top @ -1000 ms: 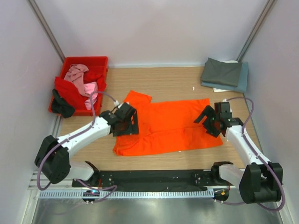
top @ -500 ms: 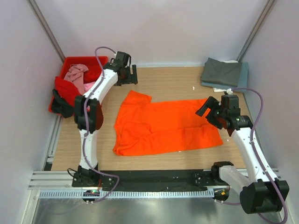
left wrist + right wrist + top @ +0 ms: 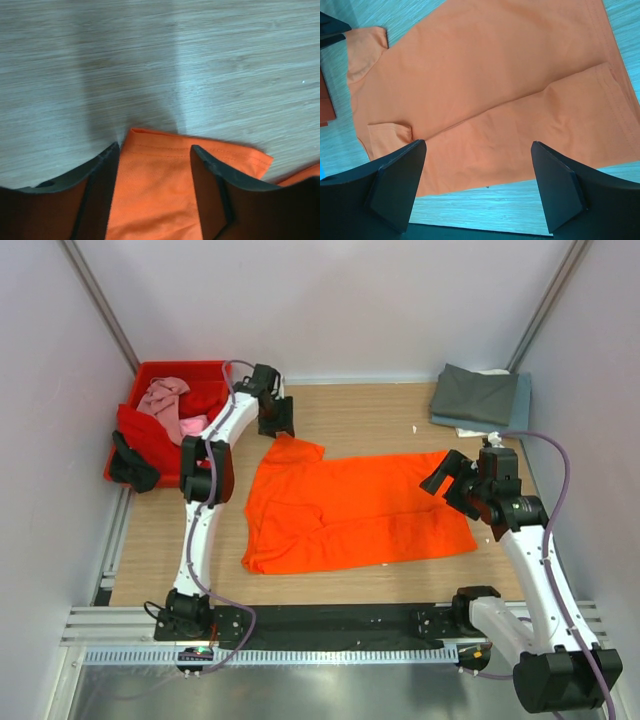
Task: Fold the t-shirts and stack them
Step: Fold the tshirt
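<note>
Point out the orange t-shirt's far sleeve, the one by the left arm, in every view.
Top external: far sleeve, left of centre, just below the left tool.
Left wrist: far sleeve at bottom centre, its hemmed edge between the open tool's fingers.
Right wrist: far sleeve near the top left corner.
Shared landmark: the pale wood table bordering the sleeve.

The left arm is stretched far forward with the left gripper (image 3: 277, 420) pointing down, its jaws apart, while the right arm stands raised and bent, the right gripper (image 3: 450, 483) tilted down and spread wide.
</note>
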Action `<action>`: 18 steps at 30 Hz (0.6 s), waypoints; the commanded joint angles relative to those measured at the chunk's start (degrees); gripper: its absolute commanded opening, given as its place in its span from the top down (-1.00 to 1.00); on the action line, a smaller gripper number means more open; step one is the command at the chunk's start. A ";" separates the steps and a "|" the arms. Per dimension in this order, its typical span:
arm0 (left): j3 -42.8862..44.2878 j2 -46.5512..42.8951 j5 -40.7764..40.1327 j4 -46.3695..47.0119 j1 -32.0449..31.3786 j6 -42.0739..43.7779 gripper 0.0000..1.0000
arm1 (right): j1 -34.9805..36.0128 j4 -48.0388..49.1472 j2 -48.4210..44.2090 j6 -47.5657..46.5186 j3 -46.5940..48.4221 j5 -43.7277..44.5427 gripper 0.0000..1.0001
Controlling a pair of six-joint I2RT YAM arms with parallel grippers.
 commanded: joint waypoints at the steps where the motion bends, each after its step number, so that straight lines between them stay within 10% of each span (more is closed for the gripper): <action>1: -3.59 -1.91 2.17 1.75 -0.04 0.67 -0.15 | 0.31 0.82 0.54 -1.24 1.61 -0.08 -0.85; 8: -6.86 -3.06 -1.16 3.70 -0.92 1.98 0.17 | 0.22 3.90 3.70 -1.24 -0.24 -0.07 -0.84; 13: -0.11 -1.12 -3.19 -1.48 -1.10 3.56 1.00 | 0.31 8.11 6.51 -1.86 -0.85 0.98 -0.85; 18: 4.12 -5.76 -6.44 -7.88 -1.19 2.69 1.00 | 0.22 13.56 18.69 -1.42 3.80 2.74 -0.84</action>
